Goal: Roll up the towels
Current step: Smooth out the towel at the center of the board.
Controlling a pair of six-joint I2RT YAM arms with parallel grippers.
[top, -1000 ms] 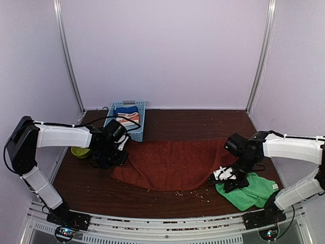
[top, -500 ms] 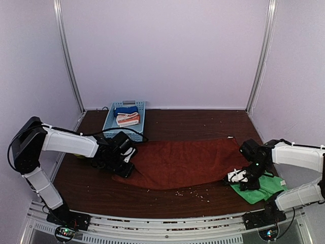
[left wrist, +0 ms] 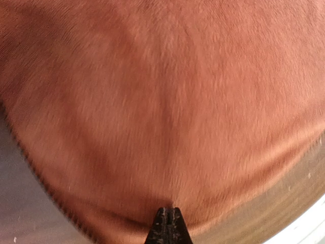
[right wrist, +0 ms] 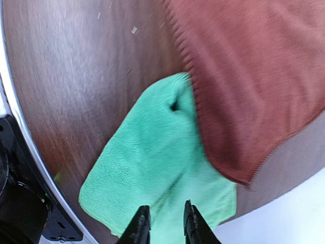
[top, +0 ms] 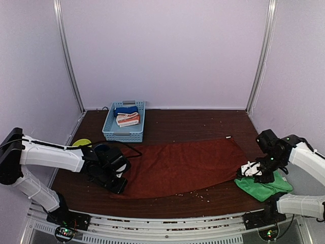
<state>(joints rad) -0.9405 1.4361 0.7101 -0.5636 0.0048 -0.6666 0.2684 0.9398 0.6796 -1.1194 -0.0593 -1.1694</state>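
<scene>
Two fingers of the left gripper (left wrist: 167,217) are pressed together, their tips meeting on the near edge of the rust towel (left wrist: 167,101), which fills almost the whole wrist view. From above, this gripper (top: 116,178) sits at the towel's near-left corner. The rust towel (top: 183,163) lies spread flat across the middle of the table (top: 193,124), running from that corner toward the right arm.

The right gripper (right wrist: 164,223) has its fingers a little apart, with green cloth showing in the gap; whether they grip it cannot be told. It hangs over the green towel (right wrist: 152,168), which lies crumpled near the table's right-hand near corner. A corner of the rust towel (right wrist: 254,76) overlaps the green one's edge. From above, the right gripper (top: 252,170) is at the left edge of the green towel (top: 266,185).

Crumbs (top: 185,193) dot the wood along the rust towel's near edge. At the far left stands a basket (top: 108,129) holding a blue cloth (top: 125,109) and a striped cloth (top: 128,119). A yellow dish (top: 81,144) lies beside the left arm.
</scene>
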